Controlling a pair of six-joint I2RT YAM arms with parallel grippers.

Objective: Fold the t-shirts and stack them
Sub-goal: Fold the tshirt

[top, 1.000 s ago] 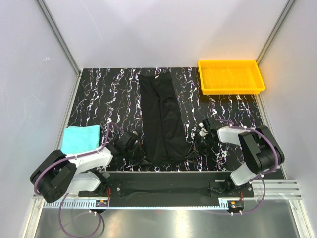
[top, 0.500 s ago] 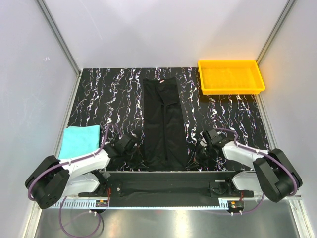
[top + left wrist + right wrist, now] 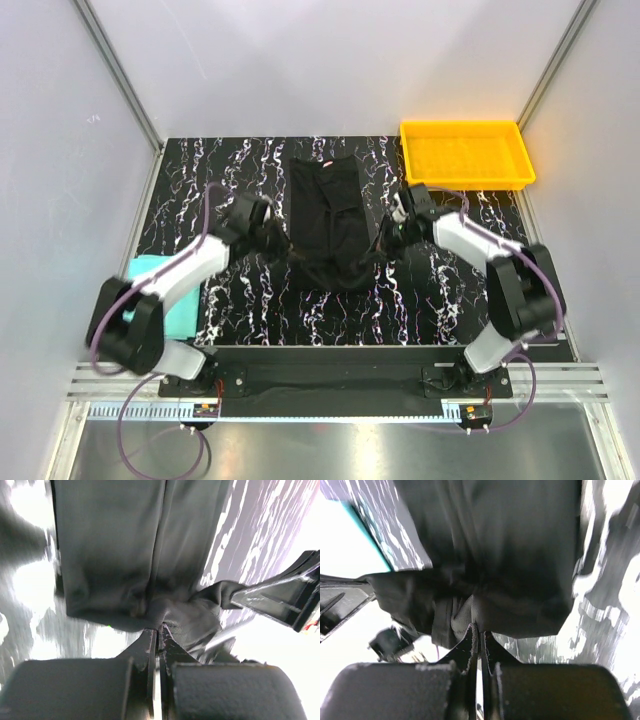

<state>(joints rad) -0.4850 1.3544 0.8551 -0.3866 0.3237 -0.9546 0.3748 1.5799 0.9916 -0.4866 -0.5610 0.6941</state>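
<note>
Shirts number two. The black t-shirt (image 3: 325,215) lies lengthwise down the middle of the black marbled table (image 3: 250,320). The teal t-shirt (image 3: 183,318) sits folded at the near left, partly under the left arm. One yellow tray (image 3: 465,181) stands in the far right corner, well apart from both shirts. Two arms reach inward toward the black shirt's near end.

The left gripper (image 3: 287,250) has its fingers pressed together on the near left part of the black shirt's hem. The left wrist view shows cloth pinched at the fingertips (image 3: 160,628). The right gripper (image 3: 374,250) is likewise clamped on the near right part, with dark fabric bunched at its tips (image 3: 479,628). Between the two grips the hem sags in a rumpled fold.

The shirt's collar end lies near the table's far edge, and its long sides run straight. Bare marbled surface shows on both sides of it and between its gathered hem and the near edge. The tray sits close to the right wall.

One small pale neck label (image 3: 325,160) shows at the collar, too small to read. No other writing can be made out.
</note>
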